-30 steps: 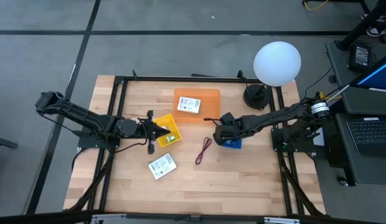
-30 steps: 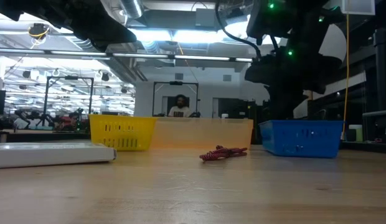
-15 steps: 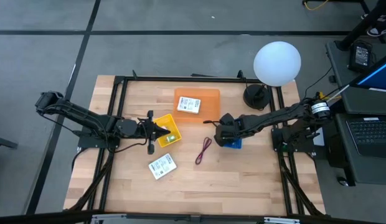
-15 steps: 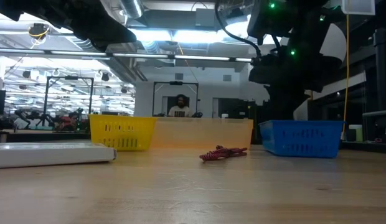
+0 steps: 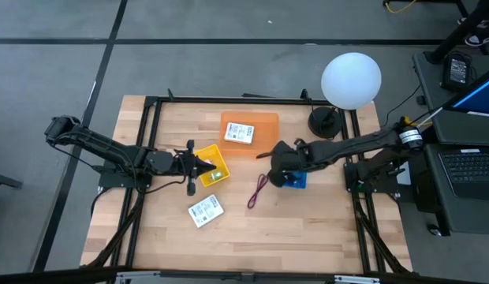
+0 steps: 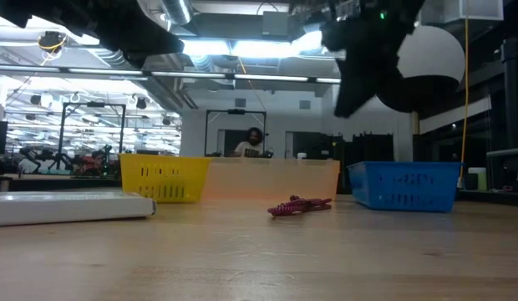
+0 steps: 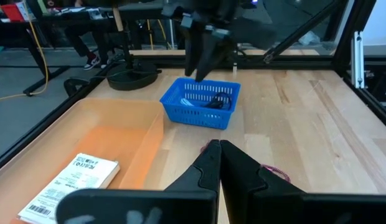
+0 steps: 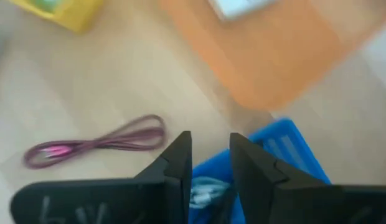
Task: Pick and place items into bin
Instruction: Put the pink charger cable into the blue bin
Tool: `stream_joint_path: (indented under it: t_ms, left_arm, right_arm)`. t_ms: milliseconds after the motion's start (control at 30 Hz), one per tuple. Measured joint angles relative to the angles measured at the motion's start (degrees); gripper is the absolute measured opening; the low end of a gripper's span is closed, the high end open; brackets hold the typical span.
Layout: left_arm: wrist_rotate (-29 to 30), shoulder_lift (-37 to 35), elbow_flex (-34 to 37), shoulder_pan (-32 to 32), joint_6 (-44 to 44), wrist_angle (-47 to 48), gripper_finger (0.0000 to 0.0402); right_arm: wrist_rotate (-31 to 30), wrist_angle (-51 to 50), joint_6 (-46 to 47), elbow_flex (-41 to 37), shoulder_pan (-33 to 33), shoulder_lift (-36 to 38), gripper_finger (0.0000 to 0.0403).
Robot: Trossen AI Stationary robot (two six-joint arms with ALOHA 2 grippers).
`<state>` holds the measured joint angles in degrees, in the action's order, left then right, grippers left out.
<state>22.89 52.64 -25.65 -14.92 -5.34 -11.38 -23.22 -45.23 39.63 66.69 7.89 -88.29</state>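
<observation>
One red cord (image 5: 257, 191) beside right claw (image 5: 274, 168); claw parted

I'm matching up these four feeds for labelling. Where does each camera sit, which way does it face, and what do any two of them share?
High view: above the table, looking straight down; both arms show, left gripper at the yellow bin, right gripper by the blue bin.
Low view: at table-top height, looking level across; arms overhead.
Left wrist view: looks past its shut fingers toward the blue bin.
Right wrist view: looks down past parted fingers.
Shared: the dark red cord appears in every view.
</observation>
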Motion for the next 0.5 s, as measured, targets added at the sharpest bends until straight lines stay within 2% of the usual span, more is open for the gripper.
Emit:
stream_joint_path:
  t_ms: [100, 267, 400, 500]
  left_arm:
    - [0.0, 0.0, 0.0, 0.0, 0.0, -0.5, 0.0004]
    - [-0.1, 0.0, 0.0, 0.0, -1.2, -0.5, 0.0004]
    - [0.0, 0.0, 0.0, -0.1, -1.6, -0.5, 0.0004]
    - [0.0, 0.0, 0.0, 0.0, -1.6, -0.6, 0.0004]
  right_arm:
    - [2.3, 3.2, -6.2, 1.4, 1.0, 0.0, 0.0088]
    - [9.7, 10.1, -16.9, 1.5, 2.6, -0.1, 0.0088]
    - [11.5, 13.8, -20.0, 1.5, 3.5, -1.1, 0.0088]
    - [15.5, 15.3, -21.7, 1.5, 3.6, -2.1, 0.0088]
